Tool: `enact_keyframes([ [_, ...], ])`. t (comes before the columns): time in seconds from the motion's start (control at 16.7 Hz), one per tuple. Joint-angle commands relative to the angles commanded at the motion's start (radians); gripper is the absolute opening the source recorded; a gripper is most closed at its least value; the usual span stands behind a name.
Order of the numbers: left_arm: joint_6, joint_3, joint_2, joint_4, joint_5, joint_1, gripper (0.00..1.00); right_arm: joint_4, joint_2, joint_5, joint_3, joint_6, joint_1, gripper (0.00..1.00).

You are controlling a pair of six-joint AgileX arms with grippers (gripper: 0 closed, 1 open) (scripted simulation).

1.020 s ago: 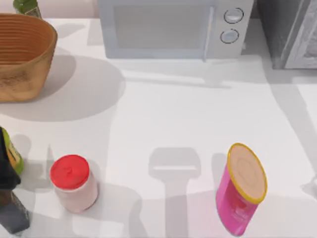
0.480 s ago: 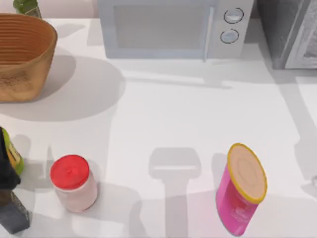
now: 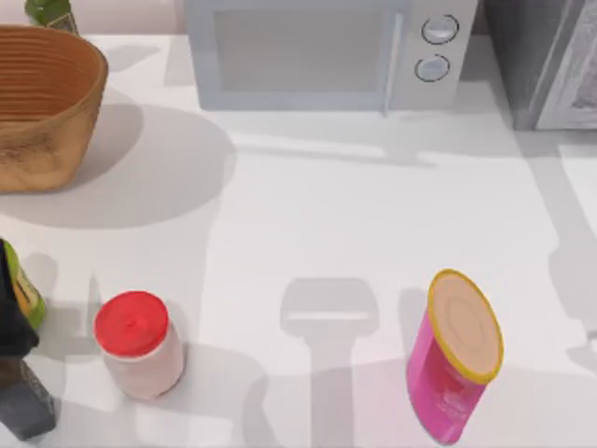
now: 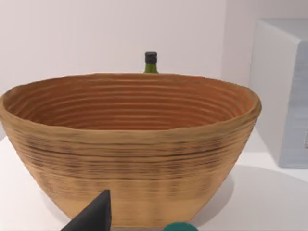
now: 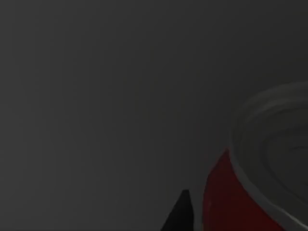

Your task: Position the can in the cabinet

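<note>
Right wrist view is dim: our right finger (image 5: 180, 211) sits just beside the can (image 5: 231, 202), its silver rim close up; whether we grip it we cannot tell. From above, the cabinet (image 3: 546, 61) stands at the table's right rear, our left arm (image 3: 19, 373) parked at the left edge.

White tabletop (image 3: 308, 224) was lit from above; soft grey shadows were cast across it, largest at 9 o'clock. White microwave (image 3: 322, 51) was set at 12 o'clock along rear edge. Plain pale wall (image 4: 96, 33) was seen behind table in left wrist view. Right wrist view was dark.
</note>
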Motion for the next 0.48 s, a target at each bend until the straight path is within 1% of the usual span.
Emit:
enact_keyframes([
  [0.06,0.0,0.0,0.0,0.0,0.0,0.0,1.0,0.0,0.0,0.0,0.0,0.0,0.0,0.0],
  [0.48,0.0,0.0,0.0,0.0,0.0,0.0,1.0,0.0,0.0,0.0,0.0,0.0,0.0,0.53],
])
